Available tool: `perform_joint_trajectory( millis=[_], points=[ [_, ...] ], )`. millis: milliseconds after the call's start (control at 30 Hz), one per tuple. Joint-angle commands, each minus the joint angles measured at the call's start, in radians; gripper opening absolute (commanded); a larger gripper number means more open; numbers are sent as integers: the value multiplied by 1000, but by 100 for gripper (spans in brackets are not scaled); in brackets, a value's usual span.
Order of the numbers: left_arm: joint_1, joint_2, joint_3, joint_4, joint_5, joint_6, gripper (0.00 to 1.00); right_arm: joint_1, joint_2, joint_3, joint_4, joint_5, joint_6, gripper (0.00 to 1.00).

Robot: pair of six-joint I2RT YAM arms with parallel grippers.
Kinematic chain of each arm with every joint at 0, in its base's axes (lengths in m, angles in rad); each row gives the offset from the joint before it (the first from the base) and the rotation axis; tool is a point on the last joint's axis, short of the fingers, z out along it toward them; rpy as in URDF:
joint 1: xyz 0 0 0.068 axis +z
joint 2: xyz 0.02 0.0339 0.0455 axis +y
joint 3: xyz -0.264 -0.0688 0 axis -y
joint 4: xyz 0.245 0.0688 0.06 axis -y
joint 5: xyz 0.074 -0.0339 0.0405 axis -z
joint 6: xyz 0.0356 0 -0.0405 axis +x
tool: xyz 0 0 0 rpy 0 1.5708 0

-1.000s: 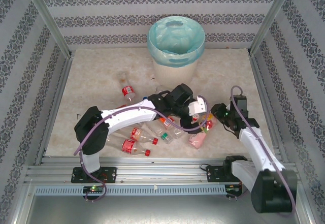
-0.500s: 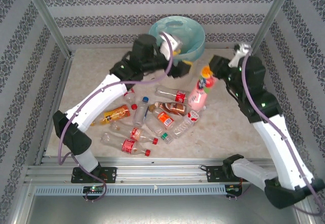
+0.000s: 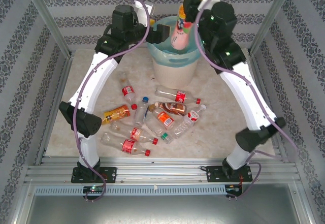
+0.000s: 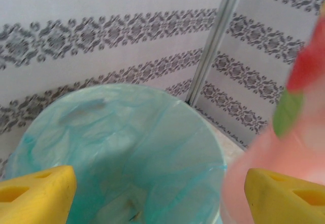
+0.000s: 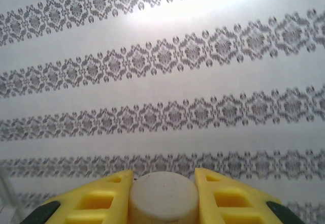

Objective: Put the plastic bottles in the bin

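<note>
A pink bottle (image 3: 179,33) hangs upright over the mouth of the bin (image 3: 175,67). My right gripper (image 3: 189,4) is shut on its white cap (image 5: 163,198), which sits squeezed between the yellow fingers (image 5: 96,198). My left gripper (image 3: 164,31) hovers over the bin's left rim. Its yellow fingers (image 4: 35,196) stand wide apart with nothing between them, above the turquoise liner (image 4: 127,132). The pink bottle (image 4: 284,132) shows blurred beside its right finger. Several plastic bottles (image 3: 162,118) lie scattered on the table in front of the bin.
Patterned walls close in the back and both sides, with metal posts (image 3: 48,18) at the corners. A red-labelled bottle (image 3: 127,91) and a clear one (image 3: 177,96) lie closest to the bin's base. Bare tabletop (image 3: 228,97) extends to the right.
The right arm has lifted the pink bottle from the table up and back to above the bin. The left arm has swung up to the bin's left rim.
</note>
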Motion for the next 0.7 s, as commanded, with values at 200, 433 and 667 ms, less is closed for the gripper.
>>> perform_joint_trajectory(
  millis=[200,433,667],
  points=[
    [33,20,11,-44,25,-63,86,-13,443,451,-1,47,-231,0],
    [34,30,2,-66,41,-56,85,-51,558,480,-31,36,-237,0],
    [35,29,-23,-58,54,-59,85,-78,579,425,-58,23,-244,6]
  ],
)
